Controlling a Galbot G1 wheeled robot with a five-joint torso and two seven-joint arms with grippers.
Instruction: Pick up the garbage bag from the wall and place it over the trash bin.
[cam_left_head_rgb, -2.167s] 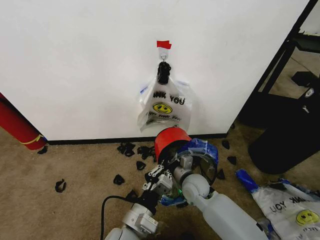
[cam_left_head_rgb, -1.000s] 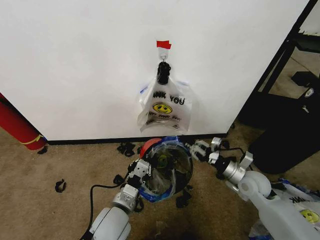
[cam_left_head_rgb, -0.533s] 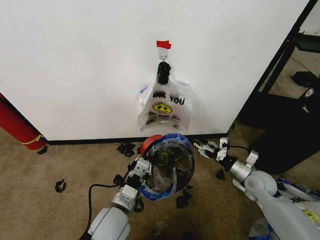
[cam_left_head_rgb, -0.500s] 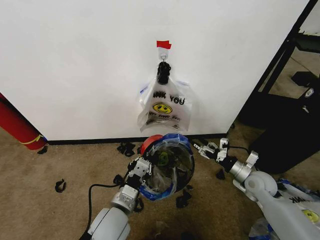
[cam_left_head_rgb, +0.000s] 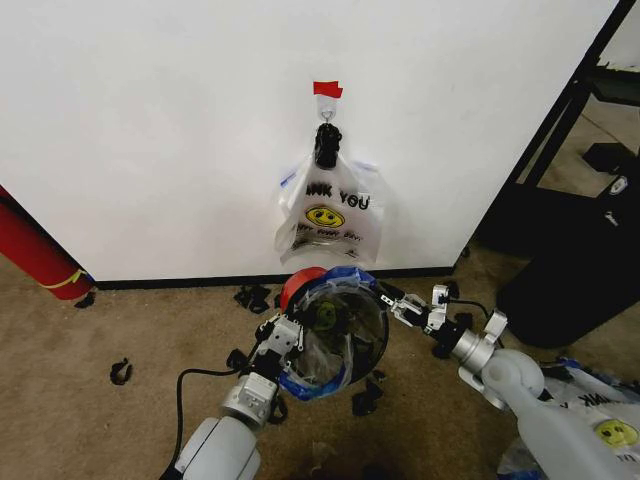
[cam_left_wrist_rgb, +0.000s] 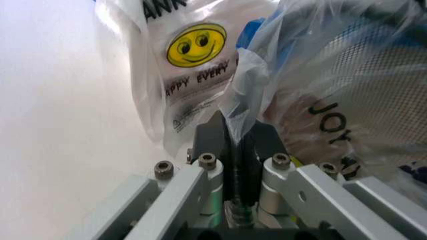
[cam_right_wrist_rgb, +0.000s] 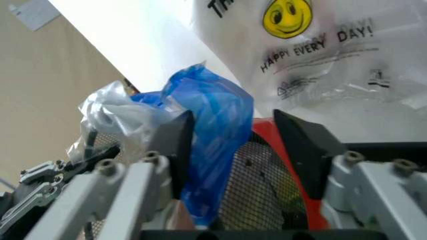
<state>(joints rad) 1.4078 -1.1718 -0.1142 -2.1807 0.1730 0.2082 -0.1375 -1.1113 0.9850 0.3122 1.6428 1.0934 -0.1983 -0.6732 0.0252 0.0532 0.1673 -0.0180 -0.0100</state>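
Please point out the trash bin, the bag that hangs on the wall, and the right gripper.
trash bin (cam_left_head_rgb: 297, 287): head view, on its red base.
hanging garbage bag (cam_left_head_rgb: 326, 215): head view, on the yellow smiley print.
right gripper (cam_right_wrist_rgb: 235, 136): right wrist view, between its open fingers, at the blue handle strip.

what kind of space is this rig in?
Likely an indoor lab or test room: plain white wall with a hook marked by red tape, worn tan carpet strewn with black scraps, and a spare garbage bag on the floor.
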